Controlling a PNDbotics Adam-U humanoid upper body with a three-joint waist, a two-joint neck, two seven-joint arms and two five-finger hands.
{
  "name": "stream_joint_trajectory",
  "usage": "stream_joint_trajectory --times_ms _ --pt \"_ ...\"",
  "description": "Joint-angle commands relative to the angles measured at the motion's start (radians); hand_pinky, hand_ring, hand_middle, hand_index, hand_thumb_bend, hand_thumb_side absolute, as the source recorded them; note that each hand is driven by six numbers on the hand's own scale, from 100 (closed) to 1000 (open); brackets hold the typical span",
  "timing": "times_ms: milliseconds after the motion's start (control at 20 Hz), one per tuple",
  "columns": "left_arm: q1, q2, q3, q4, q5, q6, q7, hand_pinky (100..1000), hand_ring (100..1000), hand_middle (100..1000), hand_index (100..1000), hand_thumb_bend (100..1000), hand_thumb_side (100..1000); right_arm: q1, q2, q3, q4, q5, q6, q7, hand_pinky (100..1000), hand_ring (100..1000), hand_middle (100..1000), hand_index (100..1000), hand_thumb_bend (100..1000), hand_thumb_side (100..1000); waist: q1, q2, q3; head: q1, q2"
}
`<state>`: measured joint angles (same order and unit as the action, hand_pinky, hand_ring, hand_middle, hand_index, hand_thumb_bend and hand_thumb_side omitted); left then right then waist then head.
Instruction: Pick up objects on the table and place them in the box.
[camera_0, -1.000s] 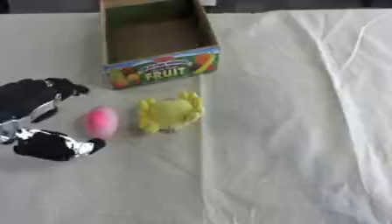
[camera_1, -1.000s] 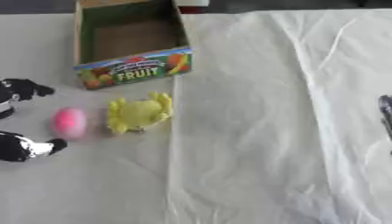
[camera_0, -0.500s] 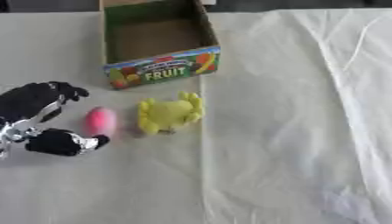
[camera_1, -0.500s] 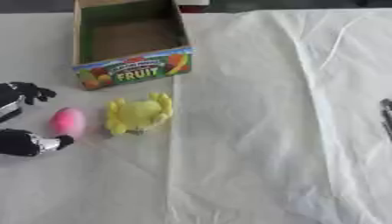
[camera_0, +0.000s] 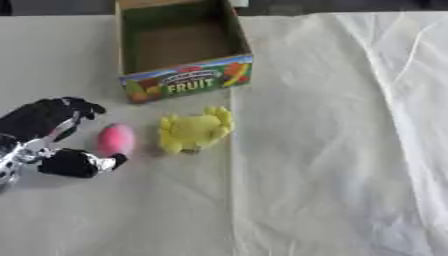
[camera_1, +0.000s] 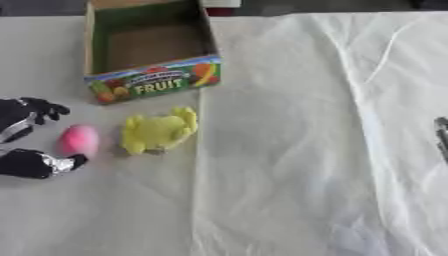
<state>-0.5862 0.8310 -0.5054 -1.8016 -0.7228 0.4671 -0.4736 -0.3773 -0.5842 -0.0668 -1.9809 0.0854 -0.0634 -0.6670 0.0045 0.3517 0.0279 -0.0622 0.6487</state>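
Observation:
A pink egg-shaped object (camera_0: 115, 140) lies on the table left of a yellow soft toy (camera_0: 194, 130). My left hand (camera_0: 37, 122) sits at the left edge, open. Its fingers (camera_0: 77, 106) reach over the pink object's upper left and its thumb (camera_0: 80, 163) lies just below it. I cannot tell whether either touches it. The open cardboard fruit box (camera_0: 185, 82) stands behind both objects, and its inside looks bare. At the right edge of the right eye view only a thin dark sliver of my right hand (camera_1: 442, 136) shows.
A creased white cloth (camera_0: 350, 125) covers the table, and a crease runs just right of the yellow toy. The left part is smoother cloth. Dark things line the far edge.
My left hand has crept slightly right toward the pink object, and its thumb has come up closer beneath it. The toy, box and pink object have not moved.

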Motion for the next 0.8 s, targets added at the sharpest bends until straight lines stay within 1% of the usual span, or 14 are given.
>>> stream_joint_trajectory --times_ms 50,250,350,450,500,650,800 --pt "-0.023 0.009 -0.002 0.019 -0.019 -0.005 0.010 573 759 754 913 493 621 -0.006 -0.016 -0.004 -0.019 -0.004 0.000 0.002 633 657 540 710 100 643 0.001 -0.016 -0.002 0.006 -0.012" --pt "-0.031 -0.008 -0.007 0.054 -0.035 -0.017 0.011 565 755 744 895 468 617 -0.006 -0.015 -0.004 -0.019 -0.006 -0.001 0.003 633 658 540 710 100 643 -0.001 -0.014 -0.003 0.007 -0.013" --pt "-0.034 -0.016 -0.006 0.065 -0.024 -0.017 0.013 543 737 721 864 424 607 -0.006 -0.014 -0.004 -0.019 -0.006 -0.001 0.003 634 658 540 711 100 641 -0.002 -0.012 -0.004 0.008 -0.013" --pt "-0.034 -0.018 -0.002 0.057 0.000 -0.016 0.025 518 716 696 834 360 585 -0.005 -0.014 -0.005 -0.019 -0.006 0.000 0.002 634 658 540 711 100 641 -0.003 -0.011 -0.004 0.008 -0.011" --pt "-0.034 -0.019 -0.001 0.047 0.019 -0.016 0.036 497 702 680 796 322 567 -0.004 -0.013 -0.005 -0.019 -0.006 0.001 0.001 634 658 540 711 100 642 -0.003 -0.010 -0.003 0.007 -0.011" --pt "-0.034 -0.019 -0.001 0.036 0.084 -0.018 0.070 458 667 642 744 261 548 -0.003 -0.012 -0.005 -0.019 -0.007 0.002 -0.001 634 659 540 712 100 641 -0.004 -0.010 -0.002 0.008 -0.012" --pt "-0.035 -0.020 -0.004 0.038 0.125 -0.022 0.102 439 652 632 737 194 502 -0.002 -0.012 -0.006 -0.019 -0.007 0.004 -0.002 635 659 540 712 100 641 -0.005 -0.010 -0.002 0.008 -0.013"
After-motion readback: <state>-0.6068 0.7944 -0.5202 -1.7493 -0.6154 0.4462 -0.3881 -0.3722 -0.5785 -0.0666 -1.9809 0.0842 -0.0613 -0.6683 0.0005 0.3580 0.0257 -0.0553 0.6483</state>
